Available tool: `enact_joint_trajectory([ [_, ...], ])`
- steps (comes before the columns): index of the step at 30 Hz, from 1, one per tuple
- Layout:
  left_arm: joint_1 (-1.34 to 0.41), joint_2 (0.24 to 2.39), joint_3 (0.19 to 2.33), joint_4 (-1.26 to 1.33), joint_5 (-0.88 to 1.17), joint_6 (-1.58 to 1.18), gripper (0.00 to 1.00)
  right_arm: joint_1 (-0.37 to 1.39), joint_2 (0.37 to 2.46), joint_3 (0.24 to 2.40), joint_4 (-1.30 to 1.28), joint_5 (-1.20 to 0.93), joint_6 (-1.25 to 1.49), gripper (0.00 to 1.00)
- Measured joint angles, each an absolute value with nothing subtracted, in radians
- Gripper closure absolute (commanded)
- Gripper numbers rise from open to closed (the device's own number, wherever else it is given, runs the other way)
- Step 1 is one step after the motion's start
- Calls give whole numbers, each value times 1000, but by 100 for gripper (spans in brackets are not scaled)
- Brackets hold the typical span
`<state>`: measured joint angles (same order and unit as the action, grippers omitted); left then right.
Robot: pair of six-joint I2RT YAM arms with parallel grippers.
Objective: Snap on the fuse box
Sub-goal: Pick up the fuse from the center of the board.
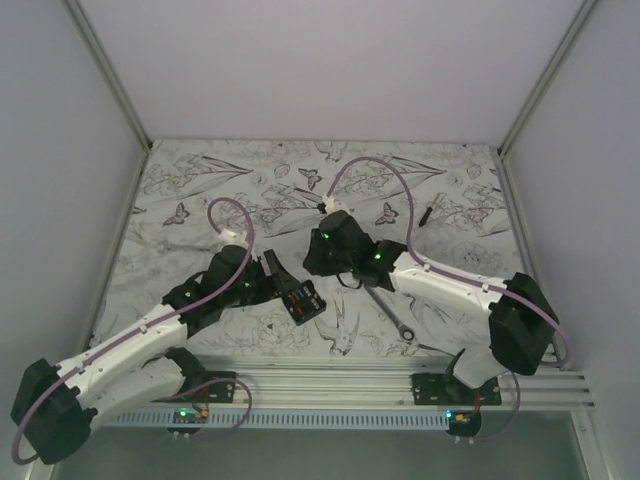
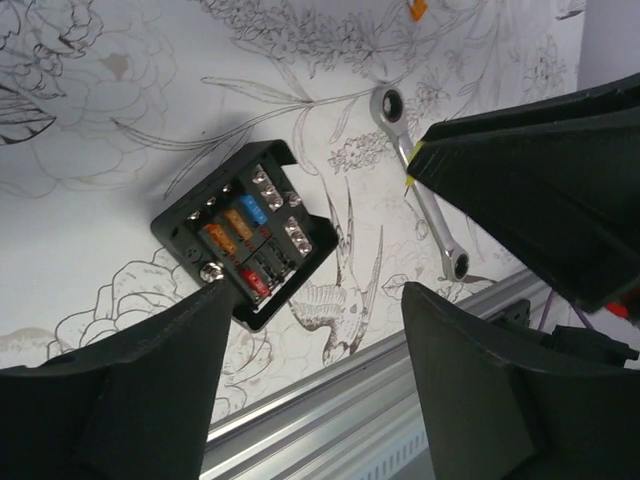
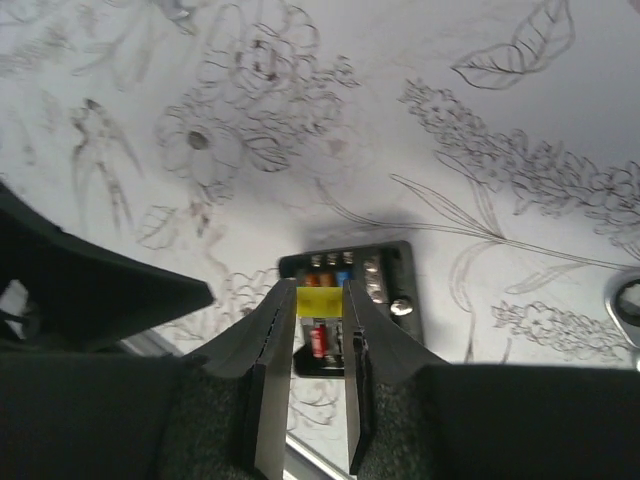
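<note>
Left pincer (image 2: 315, 300) apart near small black square plastic fuse box (image 2: 245, 235); right pincer (image 3: 320, 305) clamped on small yellow plastic piece (image 3: 320, 298).

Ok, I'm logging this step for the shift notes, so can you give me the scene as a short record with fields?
fuse box: top uncovered, fuses showing
left gripper: open, holding nothing, one finger by a corner of the box
right gripper: shut on a small yellow piece, above the box
wrench: lying flat, right of the box, untouched
stick: far right, apart from everything
</note>
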<state>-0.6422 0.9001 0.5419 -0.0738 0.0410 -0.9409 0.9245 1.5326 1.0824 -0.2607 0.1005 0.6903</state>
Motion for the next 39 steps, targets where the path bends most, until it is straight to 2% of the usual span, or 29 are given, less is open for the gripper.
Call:
enact_joint_trajectory([
  [12, -734, 910, 617, -31, -84, -955, 64, 952, 1430, 1035, -166, 75, 794, 72],
  [16, -751, 910, 620, -22, -108, -957, 71, 957, 1414, 1018, -152, 72, 820, 72],
  [31, -775, 896, 625, -19, -133, -957, 82, 979, 1408, 997, -115, 75, 861, 72],
  [39, -780, 894, 625, -20, -133, -962, 94, 994, 1401, 982, -77, 81, 886, 72],
])
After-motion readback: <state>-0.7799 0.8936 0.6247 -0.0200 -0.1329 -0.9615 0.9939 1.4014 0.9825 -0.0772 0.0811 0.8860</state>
